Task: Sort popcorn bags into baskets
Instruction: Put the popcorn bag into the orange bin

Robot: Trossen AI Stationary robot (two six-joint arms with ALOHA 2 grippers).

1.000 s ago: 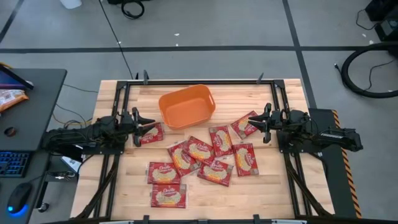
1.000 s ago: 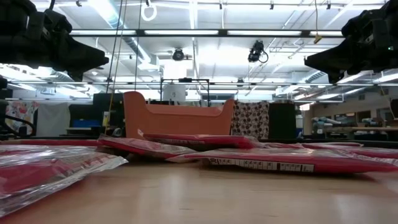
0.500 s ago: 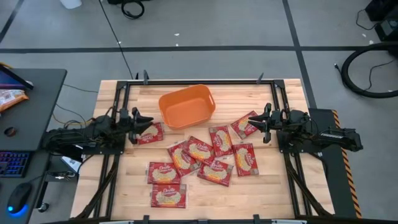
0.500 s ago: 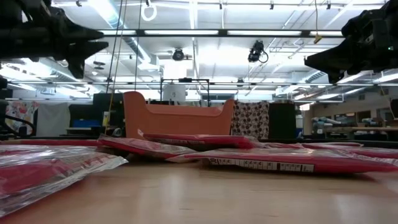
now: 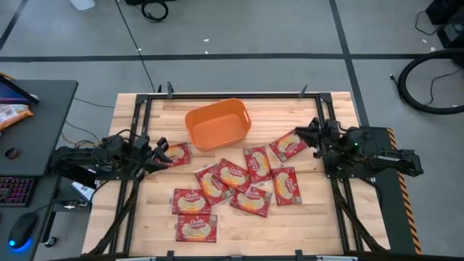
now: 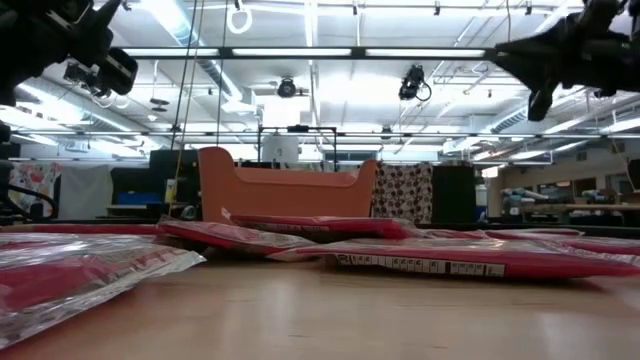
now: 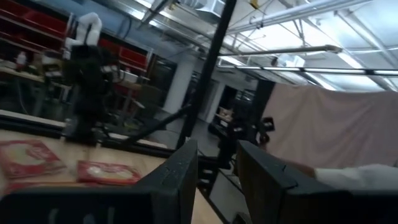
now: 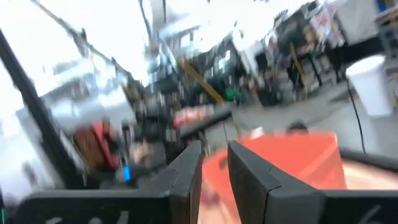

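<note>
The left gripper (image 5: 156,154) hangs above the table's left side, just beside the leftmost popcorn bag (image 5: 176,154). In the left wrist view its two dark fingers (image 7: 180,177) stand a narrow gap apart with nothing between them, so it is released and empty. The right gripper (image 5: 310,130) sits over the right side of the table, at the outer end of another bag (image 5: 288,145); its fingers (image 8: 186,171) are likewise slightly parted and bare.

The leftmost bag lies flat with its long axis running roughly left to right, tilted a little. The bag near the right gripper lies on a diagonal, its far end angled toward that gripper.

Between the arms, a loose cluster of red bags (image 5: 233,175) spreads over the middle of the wooden table (image 5: 312,225), several overlapping and pointing different ways. Two more bags (image 5: 196,214) lie toward the near edge, long axes left to right, one just beside the other.

The orange basket (image 5: 217,123) stands at the far middle of the table, holding no bags, its long axis slightly tilted.
</note>
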